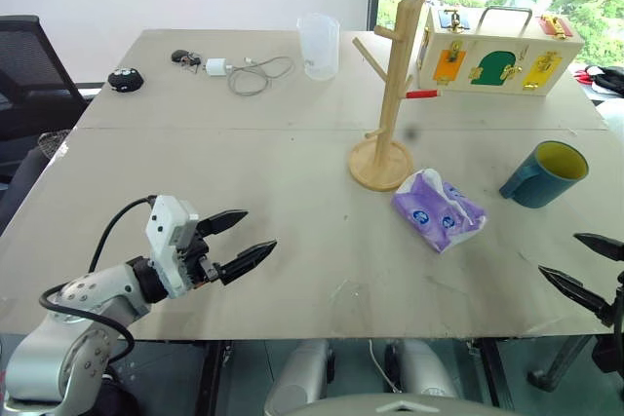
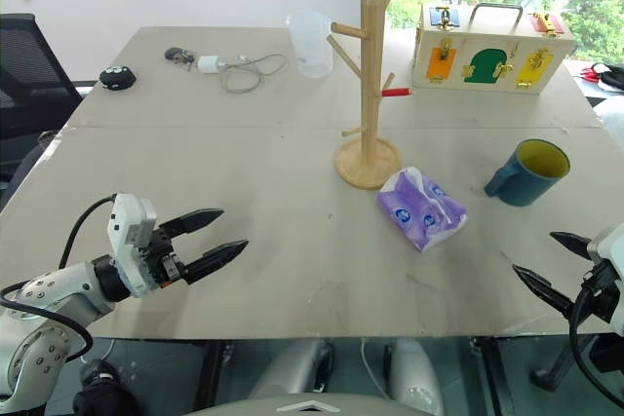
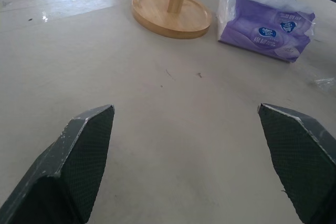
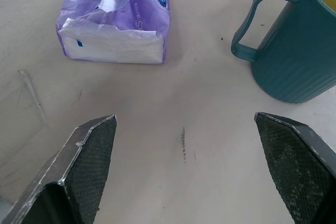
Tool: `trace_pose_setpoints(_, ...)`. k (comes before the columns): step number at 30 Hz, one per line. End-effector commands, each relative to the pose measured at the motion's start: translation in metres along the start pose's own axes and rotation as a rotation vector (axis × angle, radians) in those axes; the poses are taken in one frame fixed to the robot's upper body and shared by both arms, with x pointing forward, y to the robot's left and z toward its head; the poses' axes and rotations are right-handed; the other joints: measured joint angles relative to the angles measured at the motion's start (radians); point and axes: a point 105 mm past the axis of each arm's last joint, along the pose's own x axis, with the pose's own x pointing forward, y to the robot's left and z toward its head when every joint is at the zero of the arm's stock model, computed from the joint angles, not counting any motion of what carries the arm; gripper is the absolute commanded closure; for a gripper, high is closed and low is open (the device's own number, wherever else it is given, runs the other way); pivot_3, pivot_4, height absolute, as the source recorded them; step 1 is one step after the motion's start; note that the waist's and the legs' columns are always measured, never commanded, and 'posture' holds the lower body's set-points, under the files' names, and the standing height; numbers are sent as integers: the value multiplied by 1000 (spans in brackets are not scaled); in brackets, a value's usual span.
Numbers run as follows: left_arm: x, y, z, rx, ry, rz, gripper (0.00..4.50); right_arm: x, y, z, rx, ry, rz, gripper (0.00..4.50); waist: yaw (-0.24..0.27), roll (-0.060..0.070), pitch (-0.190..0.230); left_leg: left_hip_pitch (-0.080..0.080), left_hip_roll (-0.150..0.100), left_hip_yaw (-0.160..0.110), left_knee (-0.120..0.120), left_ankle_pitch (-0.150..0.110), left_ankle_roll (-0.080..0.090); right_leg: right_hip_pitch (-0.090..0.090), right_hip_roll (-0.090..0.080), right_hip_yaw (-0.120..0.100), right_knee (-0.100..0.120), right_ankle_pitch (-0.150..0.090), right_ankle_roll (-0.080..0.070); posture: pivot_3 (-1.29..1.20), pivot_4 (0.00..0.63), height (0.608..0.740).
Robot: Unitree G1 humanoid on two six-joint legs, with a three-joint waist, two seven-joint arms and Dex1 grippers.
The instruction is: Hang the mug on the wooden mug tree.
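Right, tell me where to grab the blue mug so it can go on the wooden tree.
Pinch the mug by its rim and wall on the side away from the handle, probably with the open right gripper, which is nearest. The mug stands upright with its mouth open, and the handle loop faces the tissue pack, so that grip leaves the loop free for a peg of the mug tree.

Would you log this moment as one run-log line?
mug: upright on table, unhung | mug tree: empty | left gripper: open | right gripper: open

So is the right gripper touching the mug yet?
Apart. In the right wrist view, bare table lies between the open right gripper and the mug, which stands ahead of the fingers.
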Motion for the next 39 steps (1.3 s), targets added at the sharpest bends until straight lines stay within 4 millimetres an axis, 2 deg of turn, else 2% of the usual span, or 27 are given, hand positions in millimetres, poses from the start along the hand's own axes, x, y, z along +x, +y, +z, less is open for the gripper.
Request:
trace_pose_setpoints(1, 3, -2, 16, 49, -38, -37, 0, 12, 4, 21, -28, -73, -35, 253, 0, 0, 0, 0, 0, 0, 0, 0, 0, 0, 0, 0, 0, 0, 0, 0, 150, 740)
trace_pose_setpoints(3, 12, -11, 35, 92, -106, -110, 0, 30, 6, 40, -2, -157, -100, 253, -2, -1, 0, 0, 0, 0, 0, 0, 0, 0, 0, 0, 0, 0, 0, 0, 150, 740)
trace_pose_setpoints(6, 18, -32, 55, 167, -184, -231, 0, 47, 13, 51, 83, -207, -98, 253, -2, 0, 0, 0, 1, -1, 1, 0, -1, 0, 1, -1, 1, 0, 0, 0, 150, 740)
trace_pose_setpoints(8, 19, -45, 60, 174, -204, -302, 0, 54, 16, 53, 121, -208, -91, 253, -1, 0, 0, 0, 0, 0, 1, 3, -4, 0, 0, 0, 1, 0, 0, 0, 150, 740)
trace_pose_setpoints(12, 15, -66, 64, 199, -229, -466, 0, 74, 5, 52, 188, -209, -184, 253, -3, 0, 0, -2, 0, 0, -1, 2, -4, -2, 1, 0, -1, 0, 0, 0, 150, 740)
trace_pose_setpoints(23, 16, -71, 73, 185, -257, -480, 0, 92, -12, 33, 234, -190, -232, 253, -4, 0, 1, -1, 0, 1, -1, 3, -4, -3, 1, 1, 1, 0, 0, 0, 150, 740)
trace_pose_setpoints(31, 15, -76, 71, 187, -267, -461, 0, 102, -23, 29, 281, -221, -236, 253, -7, 1, 1, -1, 0, 2, -1, 3, -4, -3, 2, 2, 1, 0, 0, 0, 150, 740)
trace_pose_setpoints(35, 13, -73, 73, 191, -268, -444, 0, 100, -14, 28, 294, -223, -158, 253, -6, 1, 1, -1, 0, 2, -1, 3, -4, -3, 2, 2, 2, 0, 0, 0, 150, 740)
trace_pose_setpoints(37, 12, -73, 76, 190, -267, -437, 0, 87, 12, 31, 343, -203, 55, 253, -6, 1, 1, -1, 0, 2, -1, 3, -4, -3, 2, 2, 2, 0, 0, 0, 150, 740)
trace_pose_setpoints(39, 13, -73, 78, 188, -266, -436, 0, 83, 25, 35, 346, -187, 155, 253, -1, 2, 2, -1, 0, 1, -1, 2, -4, -3, 1, 2, 1, 0, 0, 0, 150, 740)
